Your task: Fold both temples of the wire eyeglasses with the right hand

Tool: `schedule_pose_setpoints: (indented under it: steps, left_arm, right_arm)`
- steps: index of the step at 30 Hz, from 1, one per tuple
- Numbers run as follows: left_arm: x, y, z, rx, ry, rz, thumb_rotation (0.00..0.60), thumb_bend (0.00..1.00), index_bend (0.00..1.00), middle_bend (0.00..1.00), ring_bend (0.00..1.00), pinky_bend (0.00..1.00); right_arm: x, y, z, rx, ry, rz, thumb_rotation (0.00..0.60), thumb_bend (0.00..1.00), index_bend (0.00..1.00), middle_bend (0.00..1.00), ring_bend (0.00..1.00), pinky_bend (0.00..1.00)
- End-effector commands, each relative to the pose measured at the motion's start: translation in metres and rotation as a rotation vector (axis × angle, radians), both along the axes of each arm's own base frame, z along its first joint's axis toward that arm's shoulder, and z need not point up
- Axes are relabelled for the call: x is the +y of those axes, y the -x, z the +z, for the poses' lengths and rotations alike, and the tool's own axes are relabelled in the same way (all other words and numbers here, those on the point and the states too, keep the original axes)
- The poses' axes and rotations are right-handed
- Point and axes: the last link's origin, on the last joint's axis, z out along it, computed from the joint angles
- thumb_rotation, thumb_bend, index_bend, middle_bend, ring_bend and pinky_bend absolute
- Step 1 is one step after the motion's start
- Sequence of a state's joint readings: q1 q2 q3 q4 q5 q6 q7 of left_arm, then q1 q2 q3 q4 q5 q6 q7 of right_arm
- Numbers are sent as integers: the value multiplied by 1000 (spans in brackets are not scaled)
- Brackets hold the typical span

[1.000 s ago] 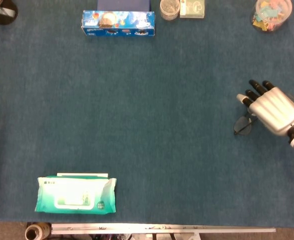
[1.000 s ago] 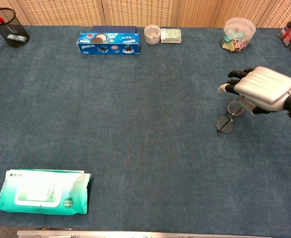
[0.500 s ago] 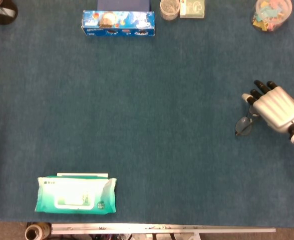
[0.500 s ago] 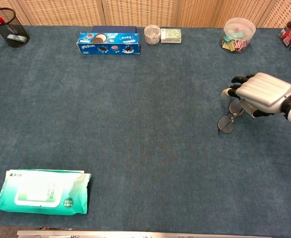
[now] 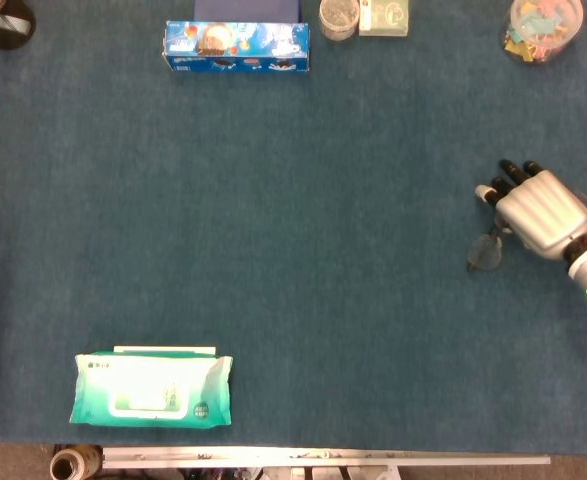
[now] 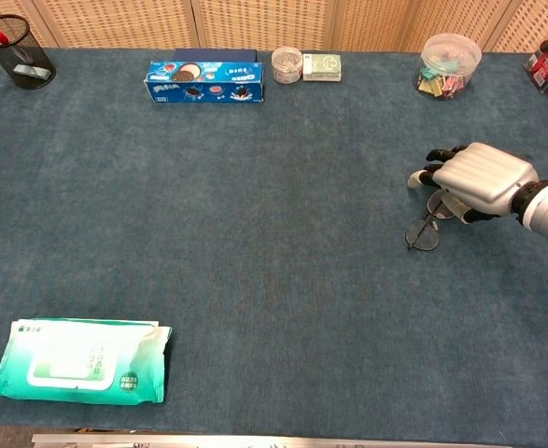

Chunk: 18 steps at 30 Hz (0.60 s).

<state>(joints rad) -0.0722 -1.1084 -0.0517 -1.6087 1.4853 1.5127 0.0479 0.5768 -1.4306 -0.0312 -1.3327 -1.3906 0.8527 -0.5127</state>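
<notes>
The wire eyeglasses [image 5: 485, 255] lie on the blue table cover near the right edge, with one round lens [image 6: 422, 235] showing plainly. My right hand [image 5: 540, 212] sits palm down and low over the far part of the frame, partly covering the other lens and the temples. In the chest view the right hand [image 6: 479, 177] has its dark fingertips [image 6: 427, 175] pointing left just above the frame. The hand's back hides whether the fingers grip the wire. My left hand is in neither view.
A green wet-wipes pack [image 5: 152, 389] lies near the front left. Along the far edge stand a blue cookie box [image 5: 237, 44], a small jar [image 5: 339, 17], a card box [image 5: 384, 16], a clip tub [image 5: 542, 28] and a mesh pen cup [image 6: 16, 52].
The right hand has dropped lower onto the eyeglasses and drawn slightly left and in. The visible lens shifted a little with it.
</notes>
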Motion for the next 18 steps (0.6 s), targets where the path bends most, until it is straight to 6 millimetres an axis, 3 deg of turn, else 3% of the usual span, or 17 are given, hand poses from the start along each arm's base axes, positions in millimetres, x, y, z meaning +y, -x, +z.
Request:
schedule_pose_setpoints:
  steps: [1,11,18]
  left_arm:
    - [0,0,0,-1,0,0,600,674,493,503,539,708]
    - [0,0,0,0,1,2,600,675,493,503,539,708]
    - [0,1,0,2,1,5,600,675,493,503,539,708]
  right_arm:
    - [-2,-1,-3,-3,-1,5,600,666,228,304,123,248]
    - [-1,-4,-1,-19,4,23,600,666,228,304,123,248]
    - [5,-18,11,-57,15,61,600,666,228,303,123,248]
